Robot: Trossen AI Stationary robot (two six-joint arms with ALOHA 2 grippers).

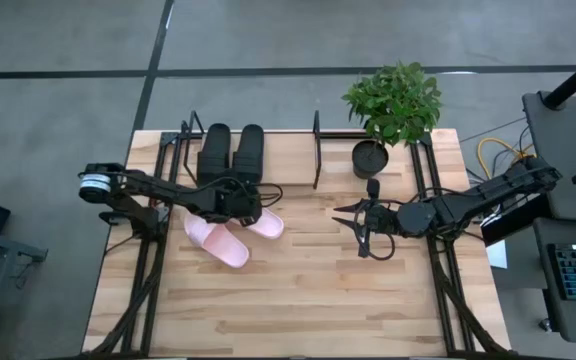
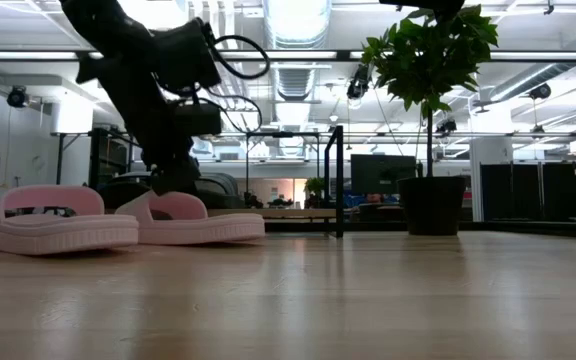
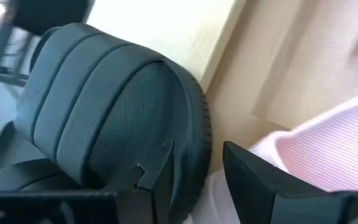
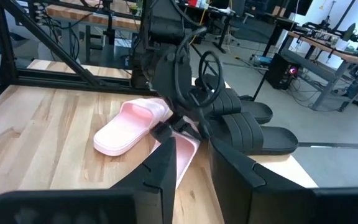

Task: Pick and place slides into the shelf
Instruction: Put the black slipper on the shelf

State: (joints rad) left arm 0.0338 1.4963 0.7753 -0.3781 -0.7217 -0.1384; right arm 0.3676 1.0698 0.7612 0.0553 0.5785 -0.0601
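The left gripper (image 1: 251,203) hangs low over the table (image 1: 318,290), right at the front edge of the shelf (image 1: 190,140), with its fingers (image 3: 253,180) parted a narrow way; nothing can be seen clamped between them, though the left wrist view is cut so tight that the fingertips run off the frame; just ahead of it on the shelf sit the two black slides (image 1: 231,153), side by side, and its wrist camera is filled by the ribbed strap of one black slide (image 3: 104,118); directly beneath and beside it lie the two pink slides (image 1: 230,234) on the bare wood, one (image 1: 218,241) fully in sight to its near side, the other (image 1: 265,221) partly hidden under the gripper body, so whether a finger touches it cannot be told; the low view shows both pink slides (image 2: 118,222) flat on the table with the arm rising behind them; well off to its far side the right gripper (image 1: 356,228) waits above mid-table, fingers slightly parted and empty, near a potted plant (image 1: 388,110)
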